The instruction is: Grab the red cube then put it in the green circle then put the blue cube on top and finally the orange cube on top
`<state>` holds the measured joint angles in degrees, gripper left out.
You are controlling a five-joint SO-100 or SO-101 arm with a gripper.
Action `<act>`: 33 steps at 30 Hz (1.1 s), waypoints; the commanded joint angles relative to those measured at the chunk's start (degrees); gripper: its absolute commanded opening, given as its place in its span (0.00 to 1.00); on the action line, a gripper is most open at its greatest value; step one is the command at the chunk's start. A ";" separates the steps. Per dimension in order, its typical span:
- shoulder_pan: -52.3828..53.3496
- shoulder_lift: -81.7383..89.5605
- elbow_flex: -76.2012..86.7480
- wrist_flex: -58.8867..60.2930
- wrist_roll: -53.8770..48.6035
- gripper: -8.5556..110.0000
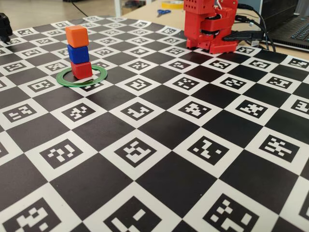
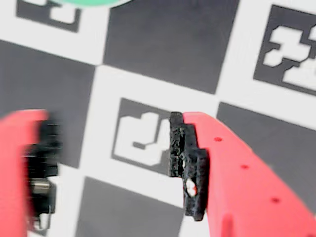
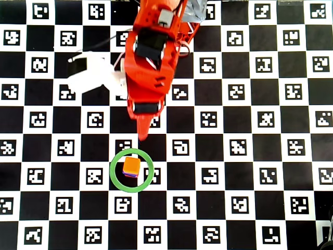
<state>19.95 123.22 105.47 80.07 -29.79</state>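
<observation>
In the fixed view the red cube (image 1: pixel 81 70) sits inside the green circle (image 1: pixel 65 79), with the blue cube (image 1: pixel 78 53) on it and the orange cube (image 1: pixel 77 36) on top. From overhead the orange cube (image 3: pixel 131 165) shows, with slivers of the blue and red ones below it, centred in the green circle (image 3: pixel 112 169). My red gripper (image 3: pixel 142 131) is just beyond the ring, apart from the stack. In the wrist view the gripper (image 2: pixel 116 163) is open over the checkered mat with nothing between its fingers; the left one is blurred. An edge of the green circle (image 2: pixel 89 2) shows at the top.
The arm's red base (image 1: pixel 207 24) stands at the mat's far right in the fixed view. Behind it are cables (image 1: pixel 251 34), a laptop (image 1: pixel 294 24) and scissors (image 1: pixel 163 12). A white part (image 3: pixel 88 73) juts from the arm's side.
</observation>
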 commanded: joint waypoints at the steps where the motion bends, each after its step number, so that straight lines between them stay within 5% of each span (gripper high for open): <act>1: 0.97 12.30 8.61 -5.19 -4.48 0.06; 13: -0.88 35.86 37.71 -20.57 -23.20 0.02; 33: -15.03 59.15 61.70 -11.07 -31.90 0.02</act>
<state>5.27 179.21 166.64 67.68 -61.08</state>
